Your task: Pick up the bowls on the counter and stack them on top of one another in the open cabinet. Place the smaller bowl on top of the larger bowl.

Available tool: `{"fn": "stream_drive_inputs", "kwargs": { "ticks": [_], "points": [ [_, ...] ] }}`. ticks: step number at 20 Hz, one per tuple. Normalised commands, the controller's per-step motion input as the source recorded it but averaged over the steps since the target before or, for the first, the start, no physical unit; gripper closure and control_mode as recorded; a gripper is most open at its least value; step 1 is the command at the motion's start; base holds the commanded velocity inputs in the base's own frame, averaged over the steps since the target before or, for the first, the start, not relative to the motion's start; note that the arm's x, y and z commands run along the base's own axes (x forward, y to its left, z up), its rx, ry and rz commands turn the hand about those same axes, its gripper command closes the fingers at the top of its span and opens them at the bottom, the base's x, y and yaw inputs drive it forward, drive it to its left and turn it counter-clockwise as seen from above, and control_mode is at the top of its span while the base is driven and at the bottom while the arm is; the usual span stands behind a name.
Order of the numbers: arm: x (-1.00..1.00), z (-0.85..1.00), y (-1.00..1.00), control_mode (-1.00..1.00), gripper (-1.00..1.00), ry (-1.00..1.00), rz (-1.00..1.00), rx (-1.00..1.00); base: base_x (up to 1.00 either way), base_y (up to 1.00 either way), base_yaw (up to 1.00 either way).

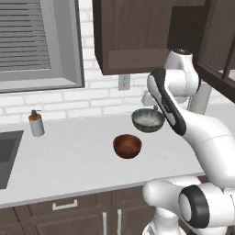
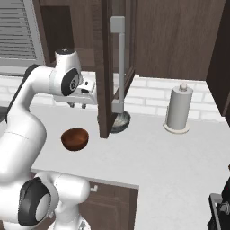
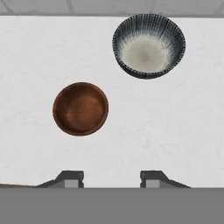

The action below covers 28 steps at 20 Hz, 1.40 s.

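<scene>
The reddish-brown smaller bowl (image 1: 127, 145) (image 2: 75, 139) (image 3: 80, 108) sits upright on the pale counter (image 1: 69, 158). Behind it and to the right stands the larger bowl (image 1: 148, 120) (image 3: 148, 46), dark grey with a pale speckled inside; in the right base view the grey bowl (image 2: 121, 120) is half hidden by the cabinet door (image 2: 105, 67). My gripper (image 3: 111, 178) (image 2: 77, 105) hangs well above the counter, pointing down, open with nothing between its fingers. Both bowls lie ahead of the fingertips, the brown one to the left, the grey one further off to the right. The open cabinet (image 1: 186, 27) is overhead.
A soap dispenser (image 1: 36, 123) stands by the sink (image 1: 7, 156) at the left. A paper towel roll (image 2: 179, 110) stands on the counter to the right. The open door with its long silver handle (image 2: 120, 63) juts out over the counter near the grey bowl.
</scene>
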Motion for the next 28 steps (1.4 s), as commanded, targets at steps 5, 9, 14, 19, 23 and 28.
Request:
{"fn": "stream_drive_inputs", "kwargs": {
  "ticks": [5,9,14,19,23,28],
  "points": [
    [-0.15,-0.06,0.19,-1.0,-1.0,0.0,0.02,-0.04,0.0,0.0,0.0],
    [-0.01,-0.29,0.63,-1.0,-1.0,0.09,0.04,-0.09,0.0,0.0,0.0],
    [0.25,-0.9,0.26,-1.0,-1.0,0.25,0.0,-0.03,0.0,0.0,0.0],
    [0.68,-0.92,0.0,-1.0,-1.0,0.03,-0.02,0.0,0.0,0.0,0.0],
    [0.75,-0.45,-0.04,-1.0,-1.0,0.06,-0.19,0.01,0.0,0.0,0.0],
    [0.52,-0.66,0.0,-1.0,-1.0,0.02,-0.12,0.08,0.0,0.0,0.0]
  ]
}}
